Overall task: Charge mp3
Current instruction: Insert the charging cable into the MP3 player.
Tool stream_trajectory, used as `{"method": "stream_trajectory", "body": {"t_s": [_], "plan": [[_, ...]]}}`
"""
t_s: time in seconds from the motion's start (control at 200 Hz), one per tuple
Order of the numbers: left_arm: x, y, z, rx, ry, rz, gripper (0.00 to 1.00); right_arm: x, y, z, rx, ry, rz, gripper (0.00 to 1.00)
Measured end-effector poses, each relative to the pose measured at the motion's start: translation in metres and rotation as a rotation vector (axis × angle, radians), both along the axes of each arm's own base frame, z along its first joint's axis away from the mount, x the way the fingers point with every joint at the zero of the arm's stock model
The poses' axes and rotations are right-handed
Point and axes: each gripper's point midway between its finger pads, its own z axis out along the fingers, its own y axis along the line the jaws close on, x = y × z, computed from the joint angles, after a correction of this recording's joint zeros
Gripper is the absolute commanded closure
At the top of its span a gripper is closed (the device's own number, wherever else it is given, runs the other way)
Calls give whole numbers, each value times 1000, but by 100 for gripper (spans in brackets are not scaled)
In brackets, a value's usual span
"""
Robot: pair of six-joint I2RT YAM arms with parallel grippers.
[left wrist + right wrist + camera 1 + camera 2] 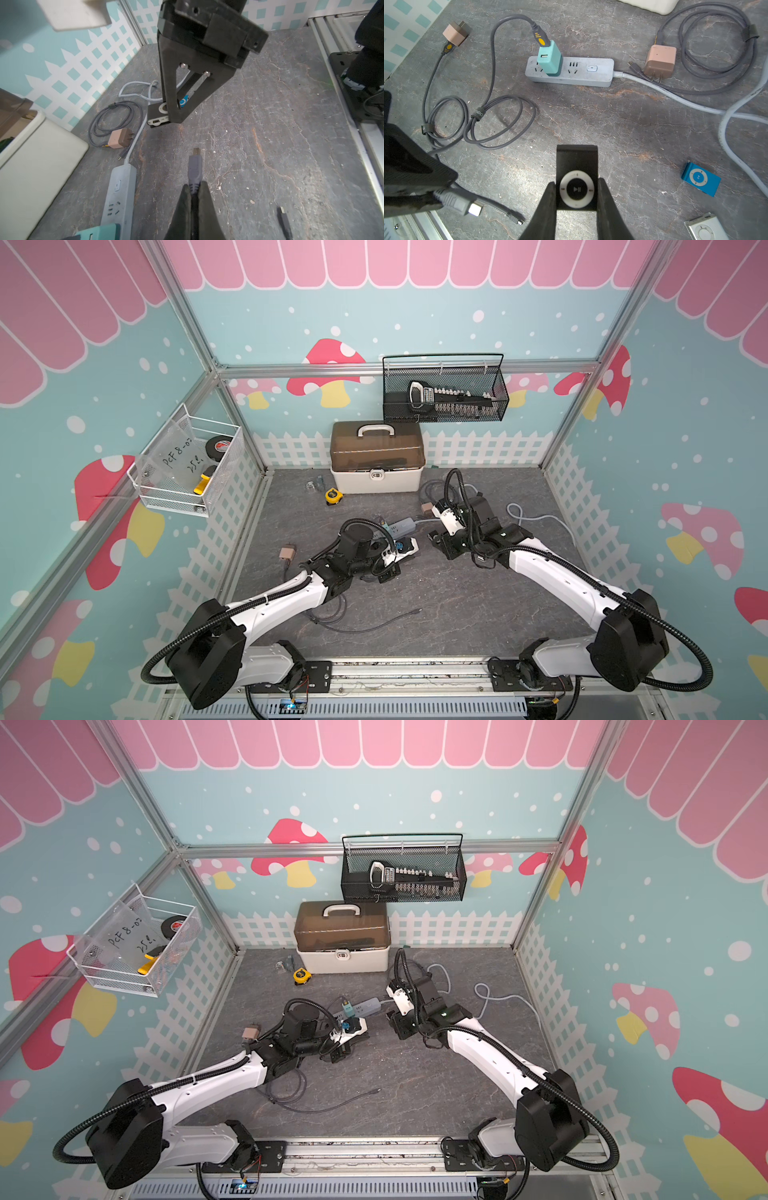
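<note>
The left gripper is clenched on the grey cable plug, tip forward. Beyond it, apart, the right gripper clamps the black mp3 by its side edges above the table. The player is judged light, rigid, smooth and slip-prone. Its port edge faces the plug, long axis roughly in line. Farther off, the teal charger sits in the power strip.

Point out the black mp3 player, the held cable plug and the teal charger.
black mp3 player [576, 189]: right wrist view, on its control wheel.
cable plug [195, 166]: left wrist view, on the grey plug body.
teal charger [550, 59]: right wrist view, on its body.
</note>
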Motion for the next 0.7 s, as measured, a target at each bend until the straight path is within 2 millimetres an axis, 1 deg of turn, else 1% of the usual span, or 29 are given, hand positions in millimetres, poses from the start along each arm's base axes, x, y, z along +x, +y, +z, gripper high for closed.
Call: {"method": "stream_trajectory", "body": {"t_s": [0.135,0.245,0.455,0.7], "plan": [[4,-6,5,13,-65,18,97,-2,1,4,9,-6,8,92],[9,-10,4,26,-97,44,97,-3,3,5,20,-2,19,93],[21,-13,0,42,-128,100,97,-7,6,5,35,8,36,94],[29,-19,2,48,-163,136,97,-10,9,5,48,20,50,95]]}}
